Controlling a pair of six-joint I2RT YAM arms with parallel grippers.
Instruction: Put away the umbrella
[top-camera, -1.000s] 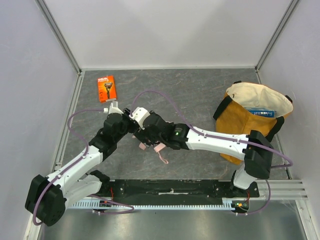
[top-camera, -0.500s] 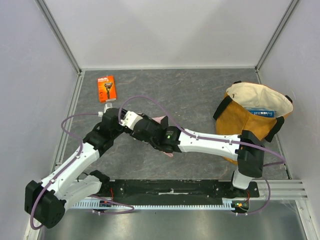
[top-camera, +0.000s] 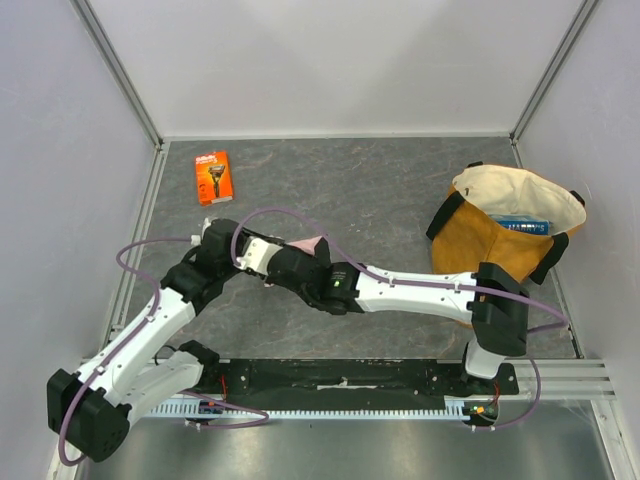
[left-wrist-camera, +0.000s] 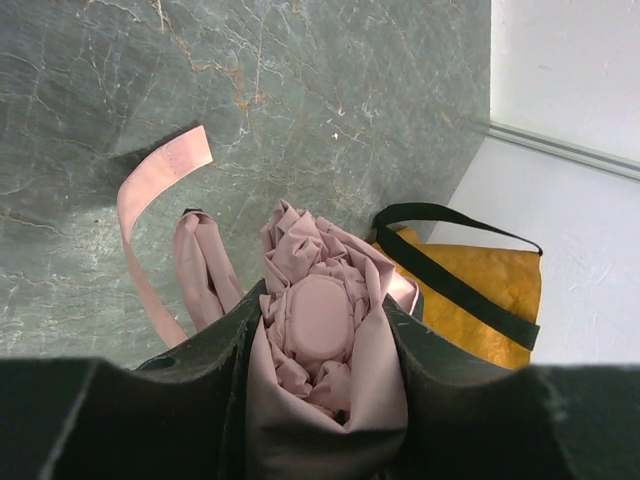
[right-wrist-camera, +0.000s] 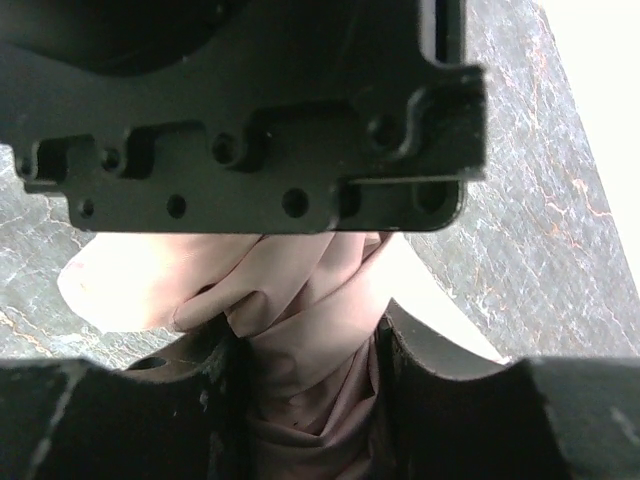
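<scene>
Umbrella (top-camera: 308, 243) folded, left of centre over worktop (top-camera: 380, 190), caught between both arms. Left pincer (left-wrist-camera: 325, 305) part-closed, clamped on bunched pink fabric; strap (left-wrist-camera: 150, 190) trails loose. Right pincer (right-wrist-camera: 310, 340) also nips the fabric, with the left arm's black housing (right-wrist-camera: 250, 120) close in front. Tote (top-camera: 480, 245) well apart at right, mouth open. Razor pack (top-camera: 213, 177) far left.

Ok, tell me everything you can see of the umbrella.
The umbrella is a compact one of pale pink fabric, collapsed into crumpled folds, with a rounded pink cap at its end. A flat pink strap curls from it over the grey marbled table. It sits left of centre, mostly hidden under both arms from above. The left gripper clamps the bundle, and the right gripper has fabric pressed between its fingers too.
</scene>
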